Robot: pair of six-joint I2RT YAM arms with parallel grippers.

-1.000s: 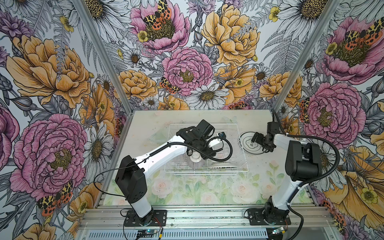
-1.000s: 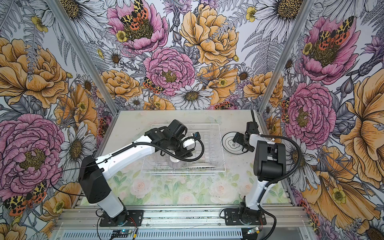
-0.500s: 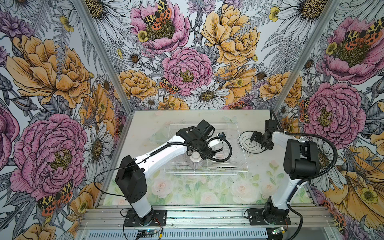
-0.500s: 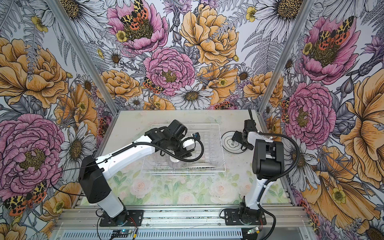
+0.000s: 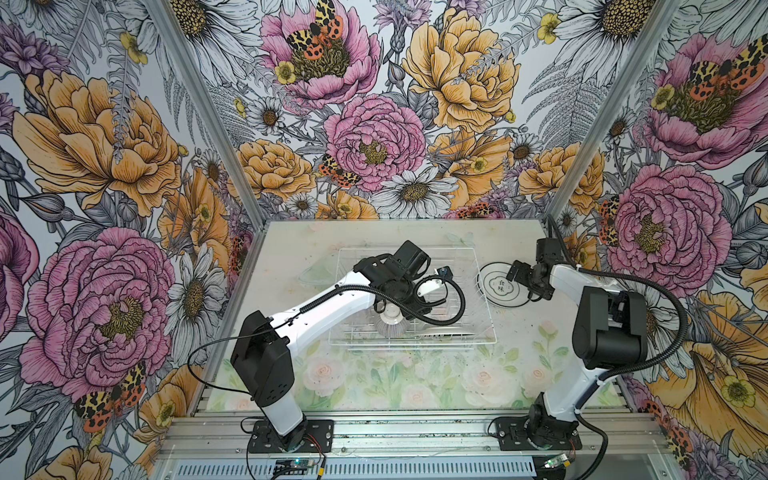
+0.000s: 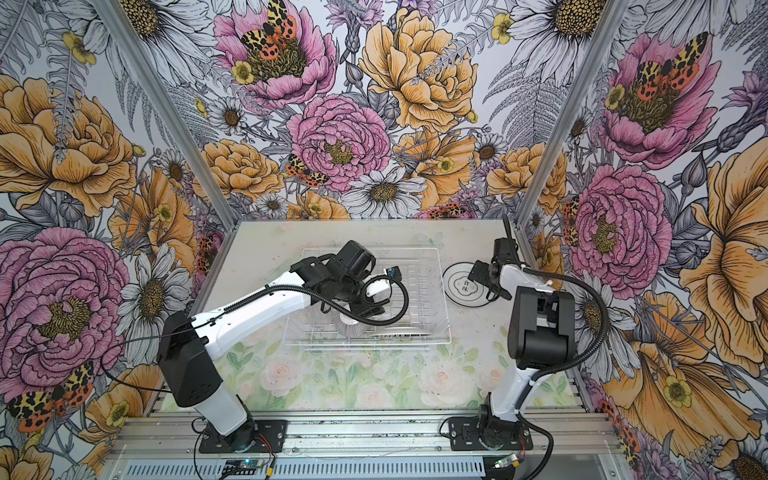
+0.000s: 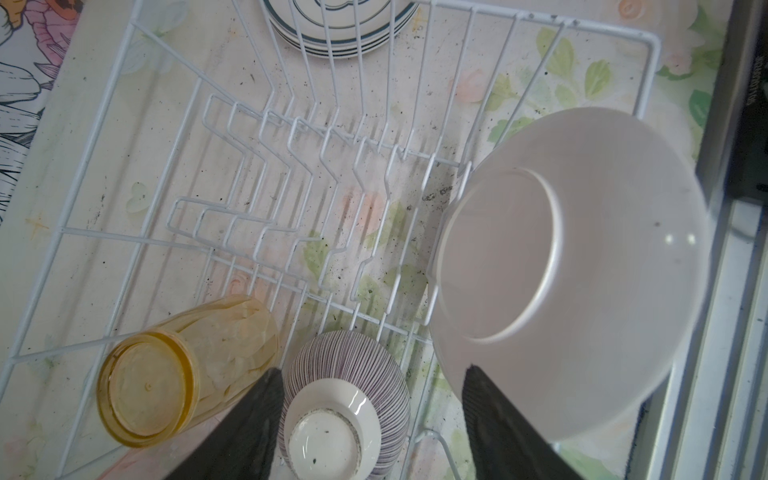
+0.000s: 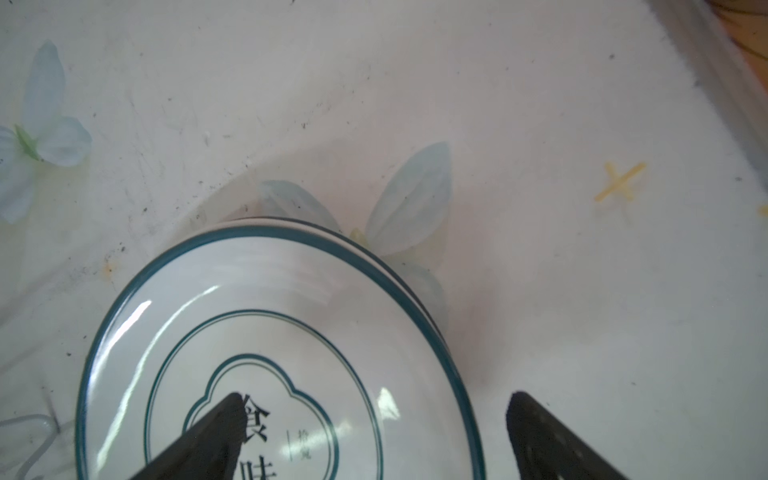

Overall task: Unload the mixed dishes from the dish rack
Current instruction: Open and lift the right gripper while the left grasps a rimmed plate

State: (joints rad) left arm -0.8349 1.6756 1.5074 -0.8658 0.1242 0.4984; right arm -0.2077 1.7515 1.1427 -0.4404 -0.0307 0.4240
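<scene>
Likely stiff, glazed and chippable, ribbed bowl [image 5: 390, 328] sits upturned at dish rack's [image 5: 478, 328] lower edge, mid-frame in a top view; left gripper [image 7: 372, 370] parted astride it, best pinching ribbed wall under the foot; right gripper [image 8: 374, 398] spread wide, empty.

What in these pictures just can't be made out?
- Left gripper: hidden under the left arm in both top views.
- Amber tumbler: likewise hidden under that arm there.
- Plate stack: count unclear; wrist views' edges crop it.
- Ribbed bowl: inside unseen; it sits upside down.
</scene>
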